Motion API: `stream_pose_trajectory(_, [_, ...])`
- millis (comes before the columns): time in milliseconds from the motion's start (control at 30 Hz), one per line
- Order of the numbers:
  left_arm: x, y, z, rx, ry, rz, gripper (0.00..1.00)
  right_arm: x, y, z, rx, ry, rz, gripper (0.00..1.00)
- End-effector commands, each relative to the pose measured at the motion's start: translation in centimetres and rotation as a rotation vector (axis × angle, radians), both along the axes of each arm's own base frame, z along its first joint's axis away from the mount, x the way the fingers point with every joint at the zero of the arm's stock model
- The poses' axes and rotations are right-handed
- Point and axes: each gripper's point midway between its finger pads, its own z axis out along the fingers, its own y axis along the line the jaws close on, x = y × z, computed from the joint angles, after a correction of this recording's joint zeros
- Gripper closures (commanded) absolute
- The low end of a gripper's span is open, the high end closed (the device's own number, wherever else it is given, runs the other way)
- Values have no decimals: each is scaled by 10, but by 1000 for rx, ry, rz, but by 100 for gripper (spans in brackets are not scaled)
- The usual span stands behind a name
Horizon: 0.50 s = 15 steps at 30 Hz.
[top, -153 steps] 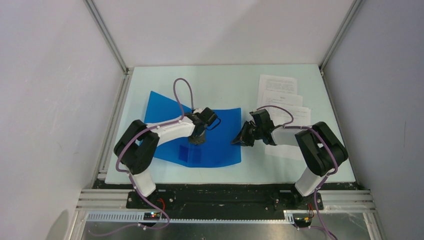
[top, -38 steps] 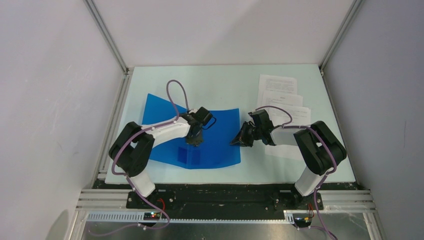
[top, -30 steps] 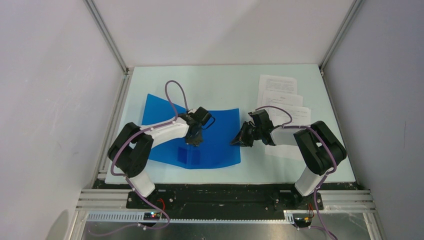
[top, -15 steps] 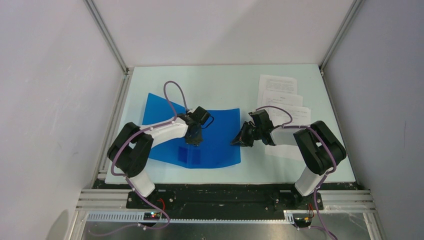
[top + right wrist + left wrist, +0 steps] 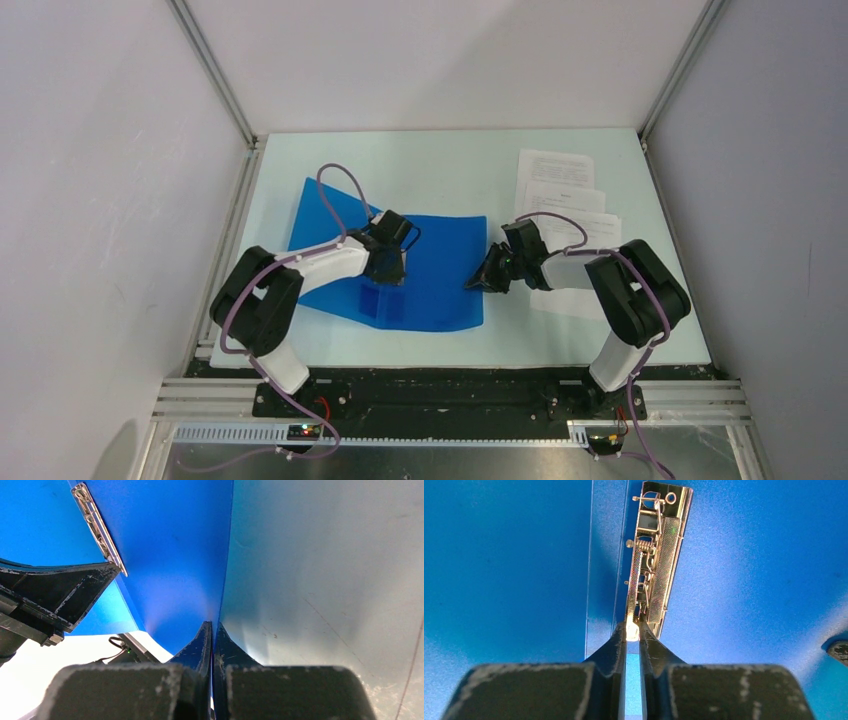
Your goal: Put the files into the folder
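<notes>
1. The pale table (image 5: 450, 165) stood in a booth of white walls (image 5: 450, 60), with aluminium posts (image 5: 212, 70) rising from the far corners.
2. The folder (image 5: 435, 275) lay open on it, blue insides up. The files (image 5: 560, 185) lay fanned on the table off the folder's right edge, clear of it.
3. From above, the left gripper (image 5: 392, 275) stood over the folder's spine and the right gripper (image 5: 482, 282) at the folder's right edge. Neither pincer's set could be read there.
4. Both wrist views showed the metal clip (image 5: 655, 555) along the folder's spine, with the left fingers (image 5: 616, 645) pinched together on its near end.
5. Only the right wrist view showed the right fingers (image 5: 226, 650) clamped on the edge of the folder's right cover, with bare table just outside that edge.
</notes>
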Motion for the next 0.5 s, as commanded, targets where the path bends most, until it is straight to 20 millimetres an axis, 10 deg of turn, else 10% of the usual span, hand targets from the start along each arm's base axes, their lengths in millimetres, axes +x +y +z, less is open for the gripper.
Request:
stream_pose_trajectory(0, [-36,-46,-65,-227,165,-49,100,-18,13,-3,25,34,71,100])
stream_pose_trajectory(467, [-48,-69,-59,-311,186,-106,100,-18,18,-2,39,31,71,100])
